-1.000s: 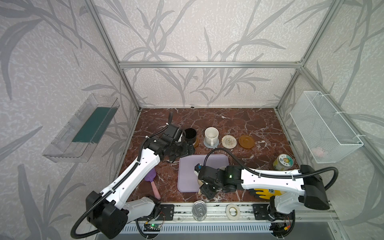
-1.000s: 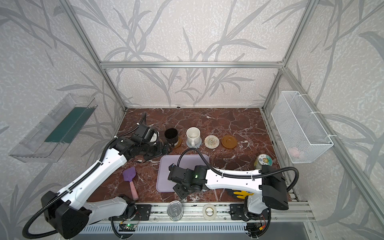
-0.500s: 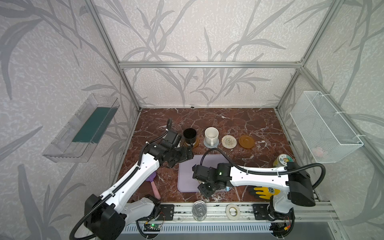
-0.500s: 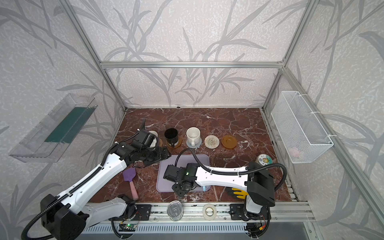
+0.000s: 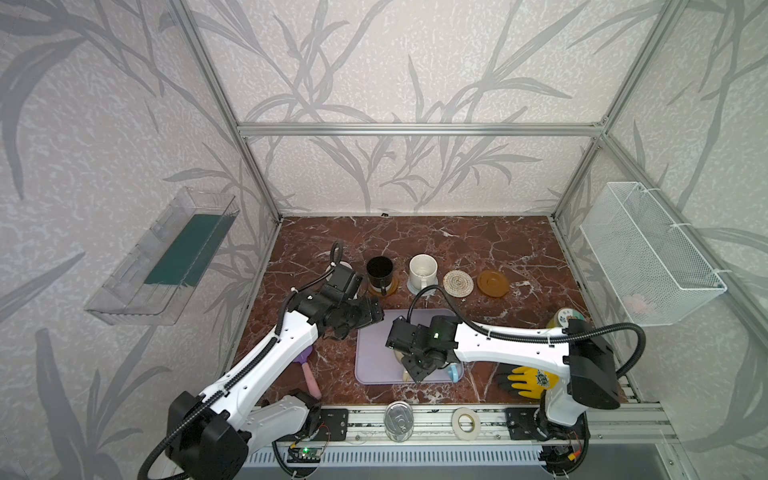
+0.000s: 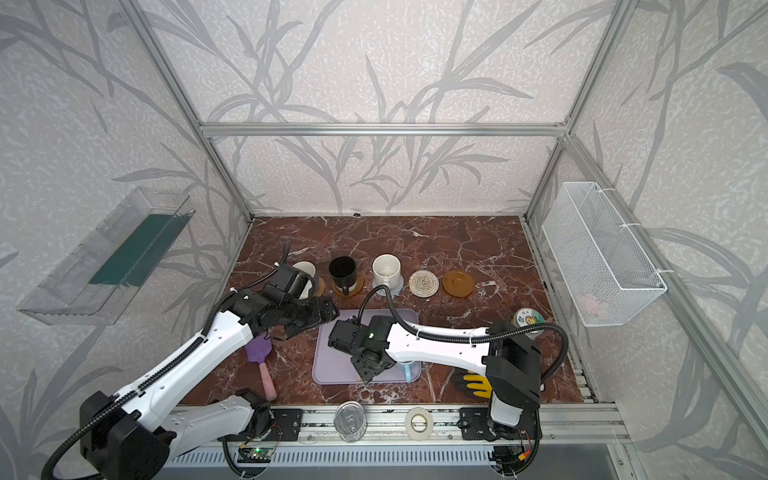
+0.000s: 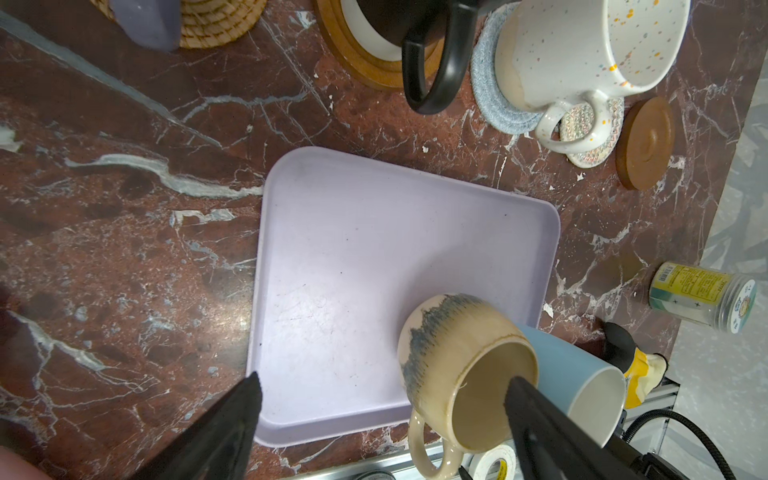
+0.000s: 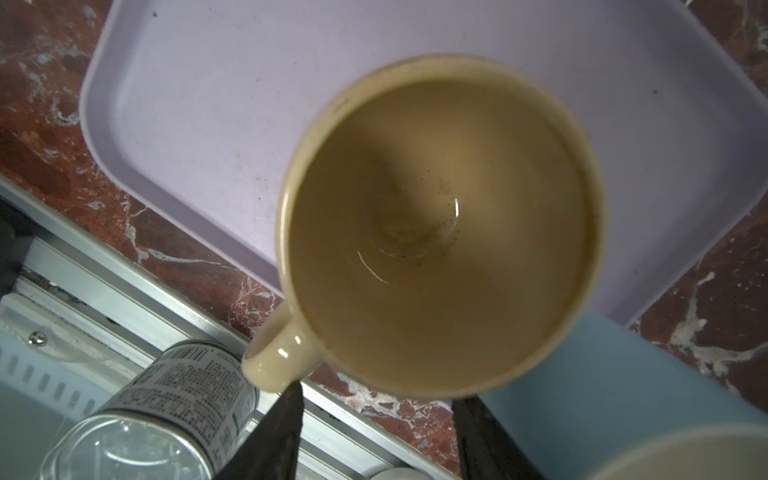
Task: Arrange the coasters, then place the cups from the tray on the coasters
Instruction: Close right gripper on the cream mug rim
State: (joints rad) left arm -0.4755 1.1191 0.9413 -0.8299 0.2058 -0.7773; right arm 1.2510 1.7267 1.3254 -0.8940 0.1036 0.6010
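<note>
Both arms have shifted only slightly over the tray [image 5: 374,345] in the past second: the left arm has come down a little, and the right arm has stayed by the tray's near edge.

The left gripper [image 7: 382,380] hangs released and spread wide above the tray's bare far side, holding nothing. The right gripper [image 8: 380,395] hovers over the rounded beige mug [image 8: 436,228] with its fingers parted and nothing between them, likely lining up a grasp near the handle.

The pale lavender tray, low-rimmed, holds the last two cups at its near edge. The beige mug, streaked blue-grey on one flank, touches the light blue mug [image 7: 582,365].

Three cups already stand in the far row: the lavender mug [image 6: 305,270], the black mug [image 5: 379,269] on a brown wooden coaster [image 7: 357,62], and the speckled white mug [image 5: 422,268] on a grey-blue braided coaster [image 7: 494,104].

Beside them, the cream braided coaster [image 5: 458,283] and a second wooden coaster [image 5: 493,284] lie bare, evidently meant for the remaining pair.
</note>
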